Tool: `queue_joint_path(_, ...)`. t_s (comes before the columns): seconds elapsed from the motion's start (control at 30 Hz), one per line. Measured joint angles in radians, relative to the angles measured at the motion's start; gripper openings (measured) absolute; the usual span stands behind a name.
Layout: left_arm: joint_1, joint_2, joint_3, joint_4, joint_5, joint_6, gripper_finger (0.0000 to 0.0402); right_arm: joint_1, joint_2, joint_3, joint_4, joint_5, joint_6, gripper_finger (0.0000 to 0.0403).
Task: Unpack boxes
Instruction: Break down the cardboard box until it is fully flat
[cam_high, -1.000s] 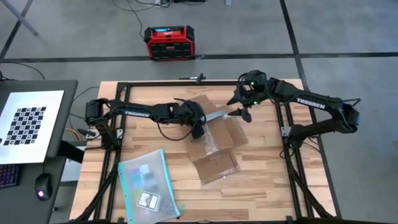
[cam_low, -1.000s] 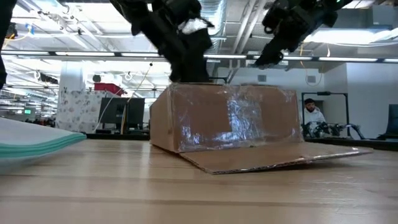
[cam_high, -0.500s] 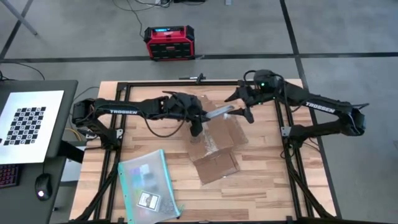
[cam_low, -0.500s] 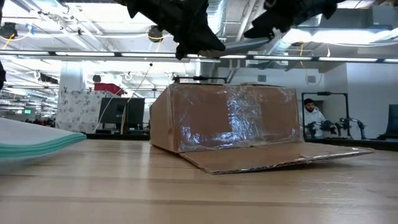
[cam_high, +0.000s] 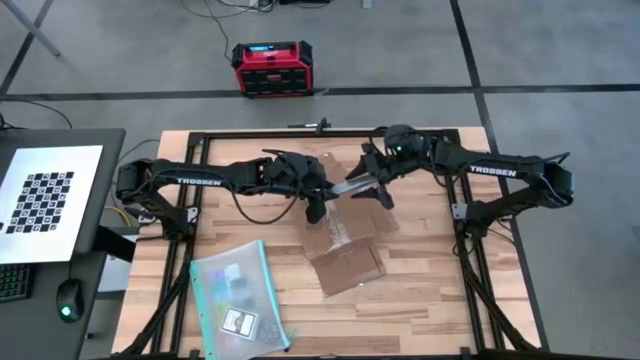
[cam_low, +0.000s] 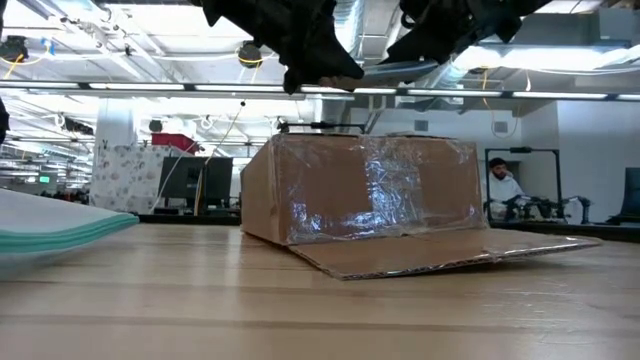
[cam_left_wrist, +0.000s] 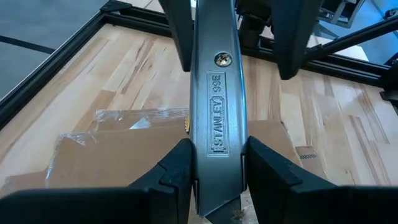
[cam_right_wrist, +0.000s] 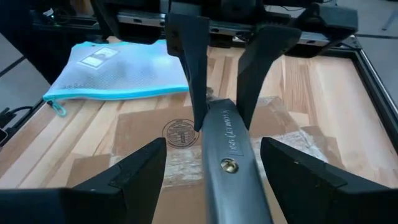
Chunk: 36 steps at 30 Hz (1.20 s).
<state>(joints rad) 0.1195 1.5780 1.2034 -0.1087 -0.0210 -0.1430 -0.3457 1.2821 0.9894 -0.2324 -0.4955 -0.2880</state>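
The brown cardboard box (cam_high: 345, 225) rests on the table with its flaps open and shiny tape on its side (cam_low: 370, 195). A grey metal utility knife (cam_high: 350, 185) hangs above it, lengthwise between my two grippers. My left gripper (cam_high: 322, 190) is shut on the knife's left end (cam_left_wrist: 217, 93). My right gripper (cam_high: 372, 185) is open. Its fingers (cam_right_wrist: 140, 177) stand on either side of the knife's right end (cam_right_wrist: 230, 155) without touching it. My left gripper pinches the knife's body (cam_left_wrist: 217, 146) between its two fingers, on the two narrow edges near the knife's left end. The fingers come from the table's left, slanting a little down, and lie along the knife. The knife is lifted clear above the box, about level.
A clear teal-edged pouch (cam_high: 235, 295) lies near the table's front left. A flat flap (cam_high: 345, 268) of the box spreads toward the near edge. A red and black case (cam_high: 270, 68) stands on the floor beyond the table. A person (cam_low: 503, 185) sits far behind.
My left gripper has risen from the box's top with the knife and tipped closer to level, then held still. My right gripper has moved toward the table's left, and its open fingers now flank the knife's right end.
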Motion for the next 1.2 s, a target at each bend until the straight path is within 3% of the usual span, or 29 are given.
queue_joint_path(0.87, -0.016, -0.023, 0.001, 0.013, 0.008, 0.002, 0.0096, 0.024, -0.001, 0.0, 0.007, 0.005, 0.026, 0.0252)
queue_joint_path(1.0, -0.016, -0.023, 0.001, 0.013, 0.008, 0.001, 0.0096, 0.024, -0.001, 0.0, 0.005, 0.004, 0.027, 0.0222)
queue_joint_path(1.2, -0.02, -0.023, 0.001, 0.013, 0.001, -0.008, 0.0096, 0.025, -0.001, 0.0, 0.002, 0.004, 0.028, 0.0125)
